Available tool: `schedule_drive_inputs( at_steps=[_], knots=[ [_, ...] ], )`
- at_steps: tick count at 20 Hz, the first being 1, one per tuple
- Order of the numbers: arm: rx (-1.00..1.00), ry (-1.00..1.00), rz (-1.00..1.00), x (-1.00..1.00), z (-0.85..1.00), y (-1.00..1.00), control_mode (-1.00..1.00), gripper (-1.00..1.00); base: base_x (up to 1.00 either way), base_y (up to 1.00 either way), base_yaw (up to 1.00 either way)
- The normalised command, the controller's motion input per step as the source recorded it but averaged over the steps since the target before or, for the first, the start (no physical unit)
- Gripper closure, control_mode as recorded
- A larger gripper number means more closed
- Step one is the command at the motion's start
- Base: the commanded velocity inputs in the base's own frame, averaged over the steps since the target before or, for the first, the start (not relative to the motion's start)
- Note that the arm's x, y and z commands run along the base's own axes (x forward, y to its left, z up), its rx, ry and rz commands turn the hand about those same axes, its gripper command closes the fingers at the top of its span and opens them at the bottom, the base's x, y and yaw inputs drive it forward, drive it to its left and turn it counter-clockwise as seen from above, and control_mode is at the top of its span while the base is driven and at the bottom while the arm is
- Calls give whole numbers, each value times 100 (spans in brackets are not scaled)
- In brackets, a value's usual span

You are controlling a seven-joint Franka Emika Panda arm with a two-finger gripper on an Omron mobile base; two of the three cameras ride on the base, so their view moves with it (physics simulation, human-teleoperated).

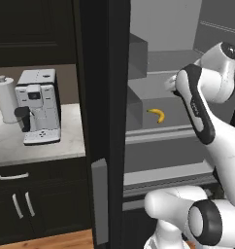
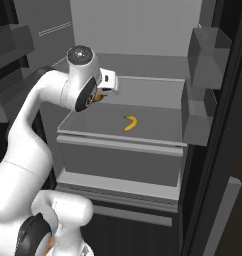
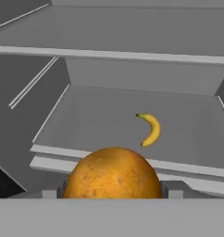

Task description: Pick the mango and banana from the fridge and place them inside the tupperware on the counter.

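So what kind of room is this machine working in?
It looks like a home kitchen. An open fridge with grey shelves holds a banana, a coffee machine and a paper towel roll stand on a stone counter, and dark cabinets sit beneath it.

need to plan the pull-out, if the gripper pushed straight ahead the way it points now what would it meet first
The gripper carries the mango, so the mango leads. Ahead lies the grey fridge shelf, with the banana slightly right; depth is unclear.
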Motion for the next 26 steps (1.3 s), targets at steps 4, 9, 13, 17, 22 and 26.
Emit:
schedule_drive_inputs(
  at_steps=[4,9,13,17,22,26],
  knots=[
    [0,0,0,-94,-21,0,-100,100,0,0,0],
    [0,0,0,-53,-13,0,100,100,-35,0,0],
    [0,0,0,0,0,0,100,100,-87,0,0],
    [0,0,0,0,0,0,100,100,-84,2,0],
    [0,0,0,0,0,0,100,100,-79,16,0],
    [0,0,0,0,0,0,100,100,-64,40,0]
  ],
)
